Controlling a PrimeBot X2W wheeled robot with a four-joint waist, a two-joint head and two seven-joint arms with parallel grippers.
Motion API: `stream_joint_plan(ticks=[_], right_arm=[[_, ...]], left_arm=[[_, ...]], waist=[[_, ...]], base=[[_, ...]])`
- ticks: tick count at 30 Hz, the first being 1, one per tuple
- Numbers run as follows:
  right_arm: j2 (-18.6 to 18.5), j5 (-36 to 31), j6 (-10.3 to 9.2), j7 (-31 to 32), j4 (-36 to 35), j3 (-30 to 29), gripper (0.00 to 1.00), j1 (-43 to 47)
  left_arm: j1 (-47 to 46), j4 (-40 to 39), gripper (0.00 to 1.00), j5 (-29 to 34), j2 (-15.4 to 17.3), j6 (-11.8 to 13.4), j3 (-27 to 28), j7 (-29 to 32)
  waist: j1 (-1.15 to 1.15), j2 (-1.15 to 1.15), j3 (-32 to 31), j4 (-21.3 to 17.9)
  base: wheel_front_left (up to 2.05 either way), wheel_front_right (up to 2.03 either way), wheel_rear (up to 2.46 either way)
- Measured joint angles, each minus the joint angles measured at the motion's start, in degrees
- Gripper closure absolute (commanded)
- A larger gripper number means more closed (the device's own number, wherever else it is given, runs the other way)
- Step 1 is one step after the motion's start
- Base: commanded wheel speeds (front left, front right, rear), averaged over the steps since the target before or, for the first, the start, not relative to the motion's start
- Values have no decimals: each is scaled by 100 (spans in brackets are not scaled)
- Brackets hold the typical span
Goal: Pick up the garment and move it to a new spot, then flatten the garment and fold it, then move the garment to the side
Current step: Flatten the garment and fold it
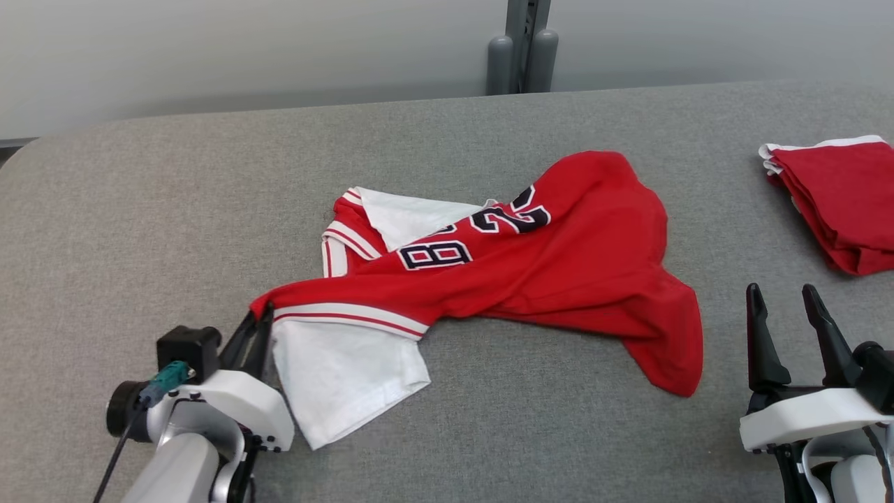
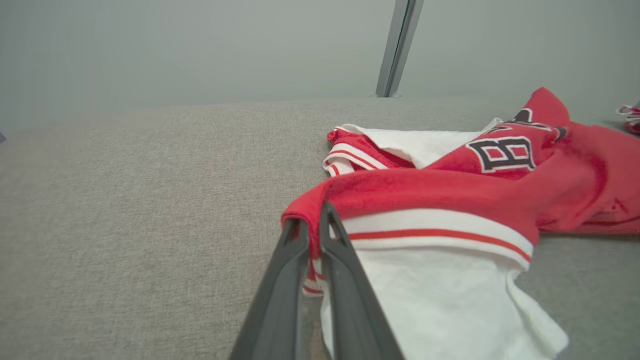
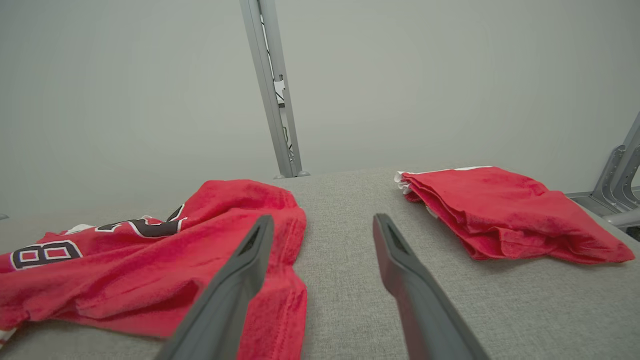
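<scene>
A grey, woven-fabric counter (image 1: 174, 209) spans the head view from edge to edge, its far corner rounded at the upper left of the frame. Behind it, across the top, rises a plain pale grey-green wall (image 1: 244, 49). A grey metal post (image 1: 527, 21) stands at upper centre, with two rounded grey caps (image 1: 499, 63) at its foot, just behind the counter's far edge. In the right wrist view an angled metal bracket (image 3: 622, 170) shows at the right edge. The light is soft and even, the shadows faint.
</scene>
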Motion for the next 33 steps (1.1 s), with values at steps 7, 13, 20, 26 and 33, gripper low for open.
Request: stream_joint_plan(ticks=[7, 13, 20, 26, 33], right_arm=[[-85, -143, 0, -11, 96, -169, 0, 63], [-107, -108, 0, 24, 137, 0, 0, 183], [-188, 13, 0, 98, 197, 248, 0, 279], [-245, 134, 0, 191, 328, 620, 0, 221], [-512, 282, 0, 552, 635, 1001, 0, -268]], left_arm=[[-194, 530, 100, -125, 304, 66, 309, -109], [-241, 831, 100, -152, 446, 114, 438, -194], [-246, 1057, 100, -190, 528, 215, 571, -314], [-250, 1042, 0, -122, 453, 234, 515, -379], [-181, 587, 0, -12, 185, 264, 494, -417]], waist=[[0, 0, 6, -155], [0, 0, 1, -241], [0, 0, -14, -282], [0, 0, -15, -232], [0, 0, -12, 6]], base=[[0, 0, 0], [0, 0, 0], [0, 0, 0], [0, 0, 0], [0, 0, 0]])
